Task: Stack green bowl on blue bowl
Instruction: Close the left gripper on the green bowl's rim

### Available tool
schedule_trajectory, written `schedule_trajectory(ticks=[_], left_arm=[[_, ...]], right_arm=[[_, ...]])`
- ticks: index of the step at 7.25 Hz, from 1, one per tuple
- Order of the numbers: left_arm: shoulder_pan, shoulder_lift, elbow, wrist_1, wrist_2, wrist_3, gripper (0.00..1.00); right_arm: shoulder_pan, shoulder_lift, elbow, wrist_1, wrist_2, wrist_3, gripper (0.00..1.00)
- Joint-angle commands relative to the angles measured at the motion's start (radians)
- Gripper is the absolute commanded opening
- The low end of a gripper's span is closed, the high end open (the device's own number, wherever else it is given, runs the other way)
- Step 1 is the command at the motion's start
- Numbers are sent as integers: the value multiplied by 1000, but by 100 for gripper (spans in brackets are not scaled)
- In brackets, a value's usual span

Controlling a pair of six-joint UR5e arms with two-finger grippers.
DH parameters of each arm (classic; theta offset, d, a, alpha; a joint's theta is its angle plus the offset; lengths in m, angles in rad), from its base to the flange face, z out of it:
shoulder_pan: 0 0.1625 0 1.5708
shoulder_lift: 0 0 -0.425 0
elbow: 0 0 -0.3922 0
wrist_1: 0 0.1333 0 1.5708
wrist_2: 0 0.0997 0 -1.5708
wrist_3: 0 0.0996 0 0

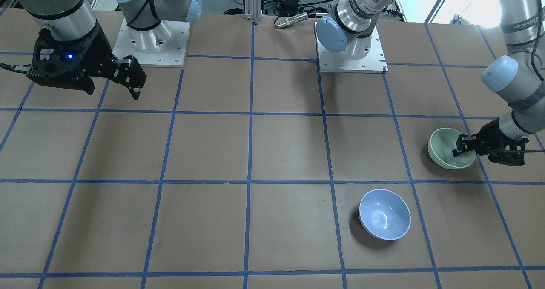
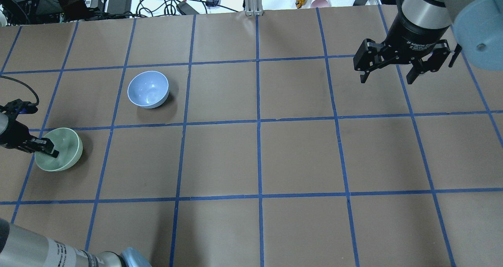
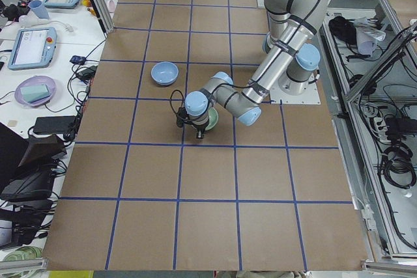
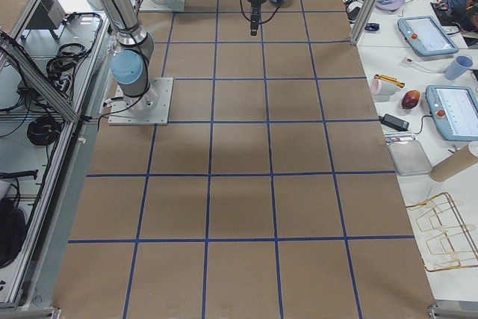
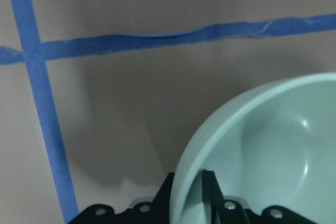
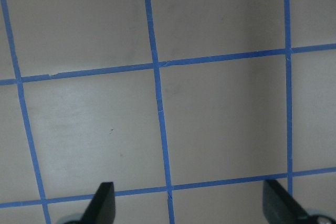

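The green bowl point(image 2: 63, 151) sits at the table's left side, a little tilted; it also shows in the front view point(image 1: 447, 150) and fills the lower right of the left wrist view point(image 5: 273, 150). My left gripper point(image 2: 49, 149) is shut on its left rim, one finger inside point(image 5: 211, 187) and one outside. I cannot tell whether the bowl is off the table. The blue bowl point(image 2: 148, 89) stands upright and empty one square farther out, also in the front view point(image 1: 384, 214). My right gripper point(image 2: 387, 79) hangs open and empty high over the far right, away from both bowls.
The brown table has a blue tape grid point(image 2: 258, 121). Cables, chargers and a pink cup point(image 2: 319, 1) lie beyond the far edge. The arm bases point(image 1: 351, 55) stand at the robot's side of the table.
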Motion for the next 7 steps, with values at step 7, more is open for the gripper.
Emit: schedule_trajectory(ticks=[7], left_arm=[[0,84,68,-192,-33,-23,0]], right_arm=[[0,0,0,0,0,0,100]])
